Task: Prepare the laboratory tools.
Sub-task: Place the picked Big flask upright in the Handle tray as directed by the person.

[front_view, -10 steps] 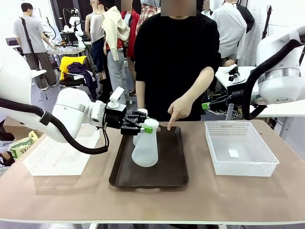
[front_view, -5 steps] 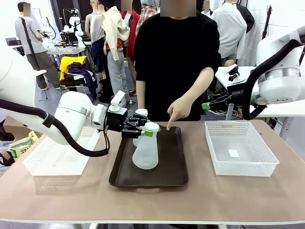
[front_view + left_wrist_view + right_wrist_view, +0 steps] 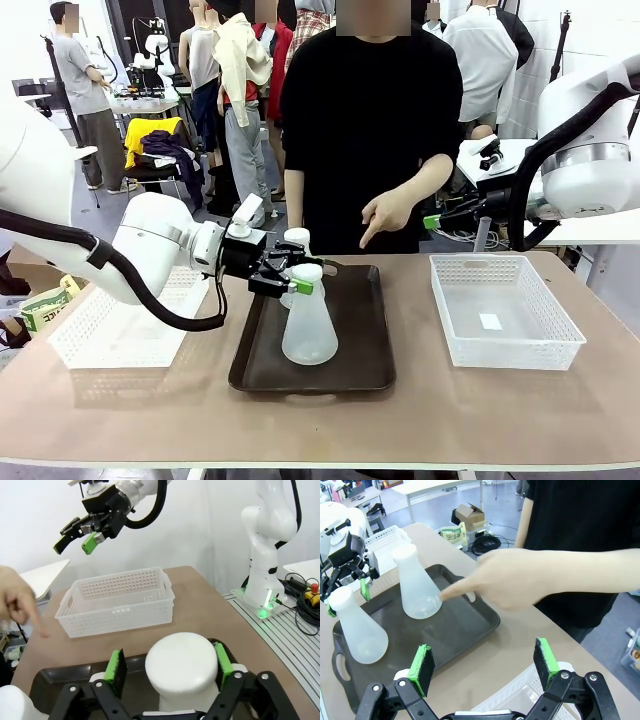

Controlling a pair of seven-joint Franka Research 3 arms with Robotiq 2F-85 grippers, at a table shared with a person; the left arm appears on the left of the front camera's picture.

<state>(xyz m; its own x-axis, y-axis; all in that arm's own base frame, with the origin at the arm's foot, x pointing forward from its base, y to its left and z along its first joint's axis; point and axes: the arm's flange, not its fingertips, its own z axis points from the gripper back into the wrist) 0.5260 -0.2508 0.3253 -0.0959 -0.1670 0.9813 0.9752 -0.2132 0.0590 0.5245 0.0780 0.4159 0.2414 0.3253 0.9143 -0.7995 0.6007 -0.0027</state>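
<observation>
Left gripper [image 3: 297, 277] is sitting with its jaws parted around the neck of the near flask [image 3: 309, 325], pads clear of it. Both flasks are standing on the brown tray [image 3: 365, 365], the far flask [image 3: 295, 240] behind. The person's hand [image 3: 385, 215] is pointing. Right gripper [image 3: 485, 667] is hanging wide, empty.

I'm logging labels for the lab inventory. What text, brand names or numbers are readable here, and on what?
None can be read.
Small white label in the right basket: too small to tell.
Green packet left of the table: print too blurred.
Flasks and tray: no markings.
</observation>
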